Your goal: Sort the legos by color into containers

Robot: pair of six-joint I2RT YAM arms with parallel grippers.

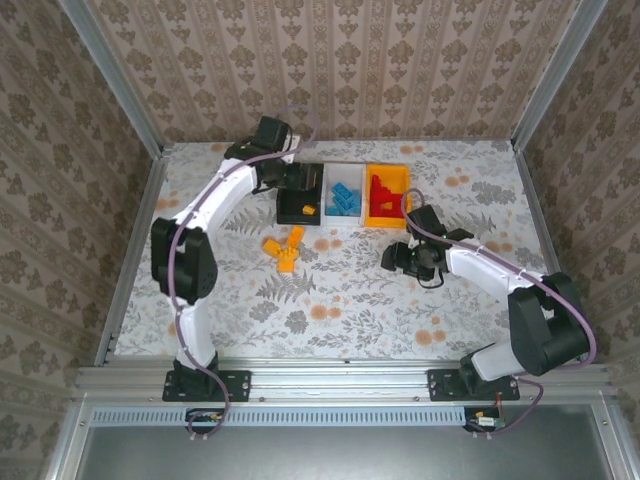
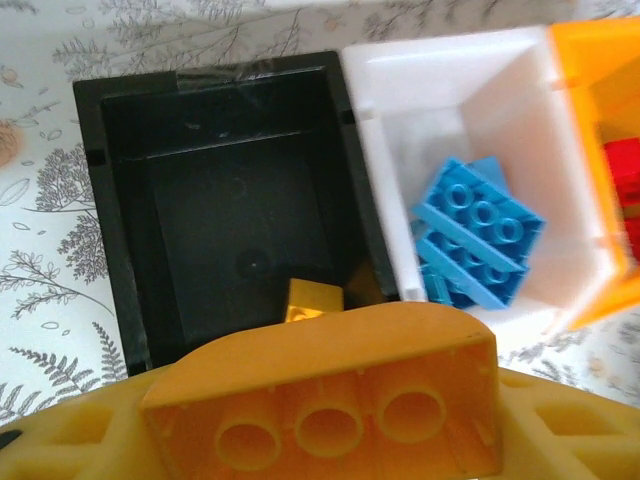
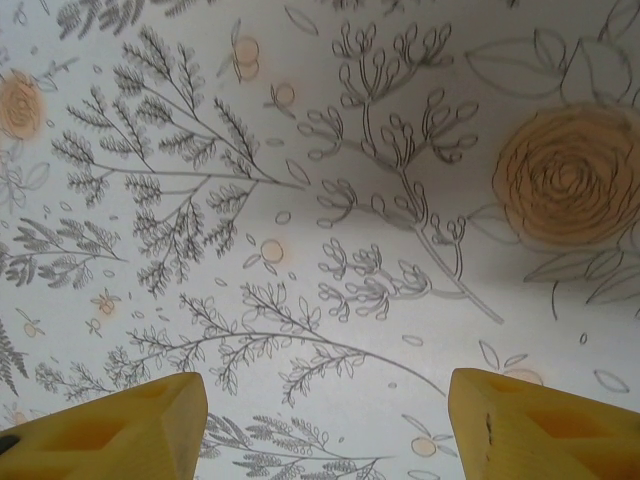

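Clamping an orange-yellow lego (image 2: 320, 405) in left gripper (image 1: 291, 181), directly over the black bin (image 2: 220, 200). Inside the black bin: one orange-yellow brick (image 2: 313, 300). Touching the black bin on its right: white bin (image 2: 450, 100) with blue legos (image 2: 478, 245); beyond that, orange-yellow bin (image 2: 590, 60) with red legos (image 2: 625, 175). Just in front of the black bin, on the table (image 1: 350, 300): loose orange-yellow cluster (image 1: 285, 248). Well right of the black bin: right gripper (image 3: 325, 420), spread wide, nothing between.
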